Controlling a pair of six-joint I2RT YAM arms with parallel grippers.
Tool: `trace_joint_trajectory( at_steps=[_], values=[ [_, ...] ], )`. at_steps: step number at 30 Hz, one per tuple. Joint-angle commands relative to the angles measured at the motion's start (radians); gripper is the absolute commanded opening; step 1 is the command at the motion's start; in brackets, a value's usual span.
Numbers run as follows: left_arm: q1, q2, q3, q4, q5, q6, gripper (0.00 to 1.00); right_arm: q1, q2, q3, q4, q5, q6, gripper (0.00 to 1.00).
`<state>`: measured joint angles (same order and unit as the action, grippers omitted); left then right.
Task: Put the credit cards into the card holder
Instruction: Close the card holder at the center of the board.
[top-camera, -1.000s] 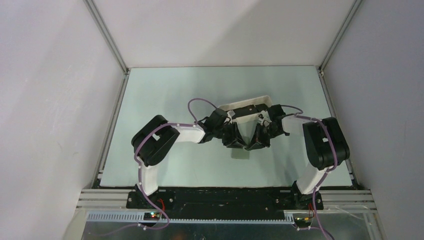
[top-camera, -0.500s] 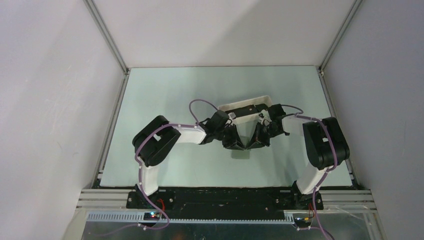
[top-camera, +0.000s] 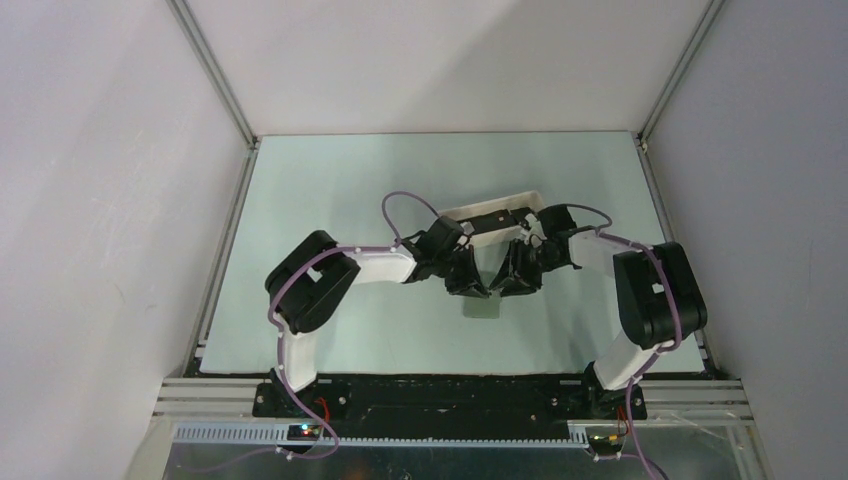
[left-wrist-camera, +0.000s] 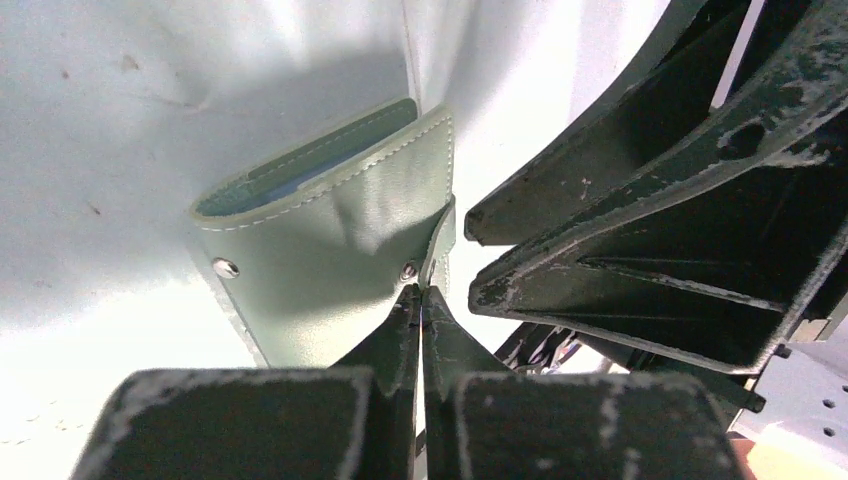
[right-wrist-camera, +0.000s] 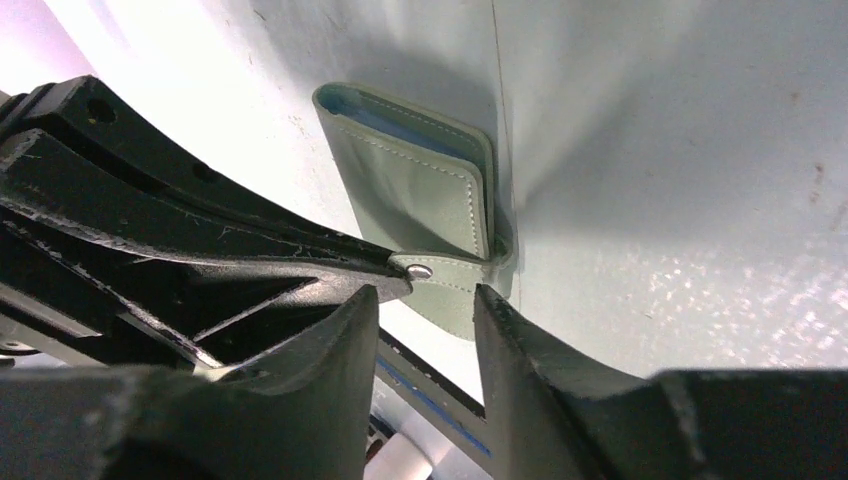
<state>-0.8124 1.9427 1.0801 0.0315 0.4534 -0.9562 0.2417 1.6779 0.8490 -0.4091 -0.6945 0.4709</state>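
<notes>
On the left, the black two-finger left claw (left-wrist-camera: 422, 305) is fully closed, and its tips are pinched on the narrow snap tab (right-wrist-camera: 440, 272) of the small flat grey-green folding card holder (left-wrist-camera: 320, 240) with pale stitching. The tab is probably held so that the holder is steadied and can be pulled open. The holder is folded and lies on the pale green table (top-camera: 330, 200) between both arms, nearer to their bases than the long white rectangular tray (top-camera: 470, 213). On the right, the right claw (right-wrist-camera: 425, 310) is held partly open around the same tab, and nothing is gripped by it. No credit cards are seen in either claw, so it is judged that the opening must be done first.
</notes>
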Motion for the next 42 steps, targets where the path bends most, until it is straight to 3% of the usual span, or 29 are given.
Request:
trace_joint_trajectory(
  at_steps=[1, 8, 21, 31, 42],
  values=[
    [-0.005, -0.052, 0.080, -0.117, -0.047, 0.088, 0.00, -0.021, -0.052, 0.004, -0.036, 0.035, -0.028, 0.50],
    [-0.007, -0.020, 0.109, -0.145, -0.054, 0.086, 0.00, -0.043, -0.032, 0.004, -0.078, 0.074, -0.062, 0.60],
    [-0.016, 0.019, 0.107, -0.156, -0.054, 0.085, 0.00, -0.010, 0.070, -0.002, -0.007, 0.037, -0.049, 0.60],
    [-0.017, 0.013, 0.091, -0.175, -0.097, 0.084, 0.00, 0.022, 0.098, -0.002, -0.005, 0.104, -0.045, 0.46],
    [-0.021, 0.019, 0.100, -0.207, -0.111, 0.093, 0.00, 0.075, 0.120, -0.002, -0.003, 0.235, -0.034, 0.44]
  ],
)
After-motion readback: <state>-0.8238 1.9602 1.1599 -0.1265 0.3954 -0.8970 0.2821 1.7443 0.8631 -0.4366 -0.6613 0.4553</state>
